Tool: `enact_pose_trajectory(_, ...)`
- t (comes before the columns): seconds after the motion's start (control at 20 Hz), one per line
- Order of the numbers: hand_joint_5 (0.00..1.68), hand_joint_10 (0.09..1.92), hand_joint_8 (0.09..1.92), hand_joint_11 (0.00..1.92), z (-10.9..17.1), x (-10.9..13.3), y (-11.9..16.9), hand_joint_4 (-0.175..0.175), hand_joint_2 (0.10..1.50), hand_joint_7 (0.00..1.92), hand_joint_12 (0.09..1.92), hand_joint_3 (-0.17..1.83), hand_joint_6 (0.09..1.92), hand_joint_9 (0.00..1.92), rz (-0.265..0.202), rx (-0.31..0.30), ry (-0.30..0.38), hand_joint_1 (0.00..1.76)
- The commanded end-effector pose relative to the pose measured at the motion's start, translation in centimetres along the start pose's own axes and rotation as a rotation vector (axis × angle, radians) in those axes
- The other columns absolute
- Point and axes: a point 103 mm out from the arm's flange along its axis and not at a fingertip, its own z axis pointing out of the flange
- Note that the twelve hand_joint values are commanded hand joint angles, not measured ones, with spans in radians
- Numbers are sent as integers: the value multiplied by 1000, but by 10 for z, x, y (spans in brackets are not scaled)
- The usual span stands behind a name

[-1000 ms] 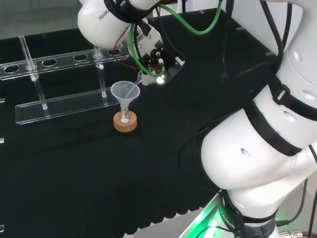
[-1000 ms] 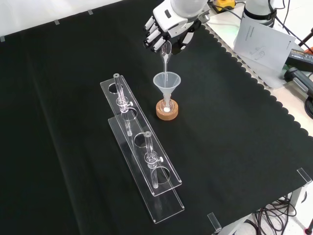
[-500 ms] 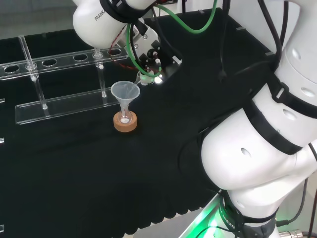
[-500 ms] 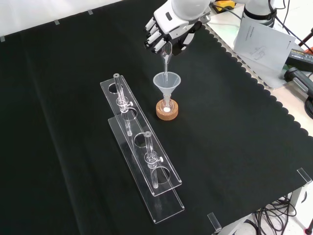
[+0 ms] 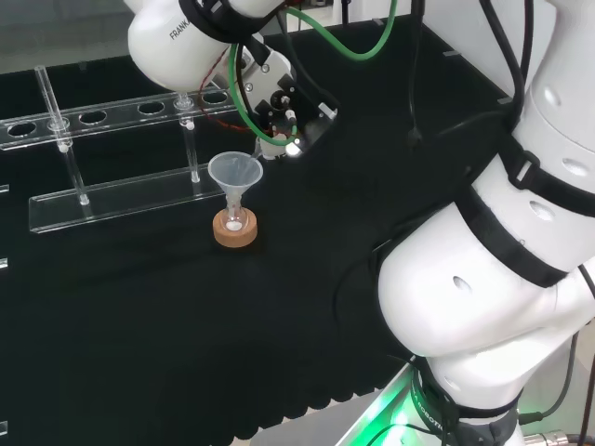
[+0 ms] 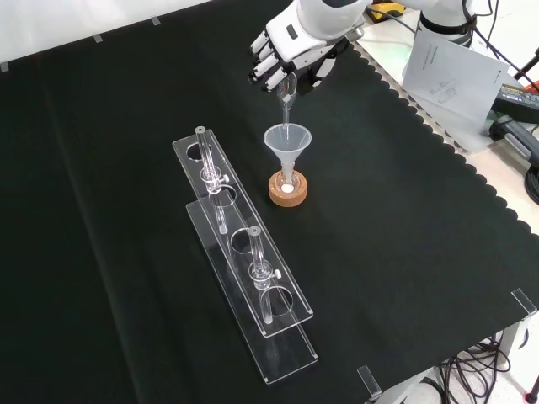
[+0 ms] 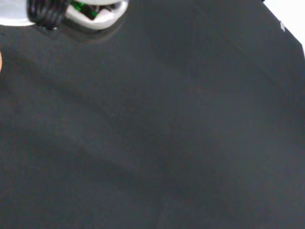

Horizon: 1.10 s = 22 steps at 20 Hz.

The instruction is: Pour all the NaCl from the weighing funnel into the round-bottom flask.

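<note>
Hand (image 6: 290, 46) curled round the weighing funnel (image 6: 286, 91), tipped spout-down above the glass funnel (image 6: 287, 140).

We see, in the front view, the hand at the top of the tabletop (image 6: 404, 219) with its fingers (image 6: 268, 66) bent about the upper end of the clear weighing funnel — the narrow end reaches down into the wide mouth of the glass funnel, not touching it as far as we can tell. That funnel stands in the round-bottom flask (image 6: 288, 187), which sits on a cork ring (image 6: 287, 194); a small white heap lies in the flask's bottom. Just left of it in that view stands a clear rack (image 6: 244, 278) — two upright glass pieces in it.
</note>
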Motion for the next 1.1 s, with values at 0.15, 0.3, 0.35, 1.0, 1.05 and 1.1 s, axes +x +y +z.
enact_pose_trajectory(0.15, 1148, 234, 683, 935, -4, 2, 0, 175, 759, 653, 940, 565, 856, 1119, 2, 1, -33, 1076)
enact_pose_trajectory(0.3, 1148, 233, 683, 934, -7, 5, -1, 175, 759, 653, 942, 564, 856, 1120, 2, 5, -49, 1076)
enact_pose_trajectory(0.35, 1148, 233, 683, 933, -8, 5, -1, 175, 760, 653, 943, 564, 855, 1120, 2, 5, -51, 1076)
enact_pose_trajectory(1.0, 1149, 231, 683, 931, -18, 8, -4, 175, 761, 654, 950, 561, 853, 1125, 12, 3, -104, 1077)
enact_pose_trajectory(1.05, 1149, 231, 683, 931, -19, 8, -4, 175, 761, 654, 951, 561, 853, 1125, 11, 2, -107, 1077)
enact_pose_trajectory(1.1, 1149, 231, 683, 931, -20, 8, -4, 175, 761, 654, 951, 560, 852, 1125, 12, 1, -108, 1077)
